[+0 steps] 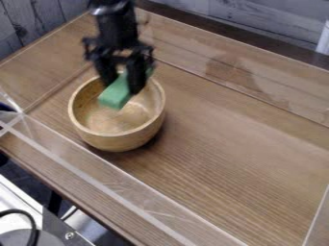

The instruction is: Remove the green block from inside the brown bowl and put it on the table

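End effector (121,79): closed on the green block (115,93), held clear of the rim for carrying out.
Brown bowl (122,133): emptied, near counter's (232,135) left edge.

The robot's arm (113,19) is matte black and blocky, narrowing to a black tool (122,69) with two slim dark fingers (102,65) below a wider crossbar.

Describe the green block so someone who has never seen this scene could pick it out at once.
Start at the wood-grain table and find the round tan brown bowl near its left side. Just above the bowl hangs the black gripper, its fingers clamped on the green block. It is the only bright green thing here.
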Available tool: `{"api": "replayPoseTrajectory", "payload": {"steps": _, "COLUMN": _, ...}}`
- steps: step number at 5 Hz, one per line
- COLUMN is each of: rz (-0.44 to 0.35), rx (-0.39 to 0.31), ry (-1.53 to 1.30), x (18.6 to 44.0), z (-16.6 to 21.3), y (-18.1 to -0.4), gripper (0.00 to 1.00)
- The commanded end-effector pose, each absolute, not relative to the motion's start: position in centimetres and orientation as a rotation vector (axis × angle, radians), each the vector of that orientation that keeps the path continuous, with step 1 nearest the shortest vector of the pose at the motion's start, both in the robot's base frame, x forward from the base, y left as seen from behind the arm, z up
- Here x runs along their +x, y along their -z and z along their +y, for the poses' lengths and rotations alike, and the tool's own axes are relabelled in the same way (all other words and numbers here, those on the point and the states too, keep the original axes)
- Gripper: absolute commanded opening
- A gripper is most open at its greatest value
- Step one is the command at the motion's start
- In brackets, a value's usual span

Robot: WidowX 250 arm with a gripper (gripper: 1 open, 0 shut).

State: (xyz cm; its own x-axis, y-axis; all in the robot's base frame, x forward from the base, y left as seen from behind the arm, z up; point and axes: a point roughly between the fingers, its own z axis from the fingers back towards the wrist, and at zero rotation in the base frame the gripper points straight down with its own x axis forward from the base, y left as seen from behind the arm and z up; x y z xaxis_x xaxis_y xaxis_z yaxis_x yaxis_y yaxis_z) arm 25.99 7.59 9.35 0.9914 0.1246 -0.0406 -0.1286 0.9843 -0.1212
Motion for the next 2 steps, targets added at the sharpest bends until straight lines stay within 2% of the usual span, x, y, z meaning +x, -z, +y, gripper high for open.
{"api": "replayPoseTrajectory", "payload": {"steps": 1, "rz": -0.043, "rx": -0.149, "ry": -0.084, "x": 27.0, "z": 6.2, "y": -12.8, "gripper": 0.00}}
{"api": "replayPoseTrajectory", "payload": {"steps": 2, "rz": -0.047, "rx": -0.166, "ry": -0.125, "x": 27.5, "z": 4.1, "y": -12.4, "gripper": 0.00}}
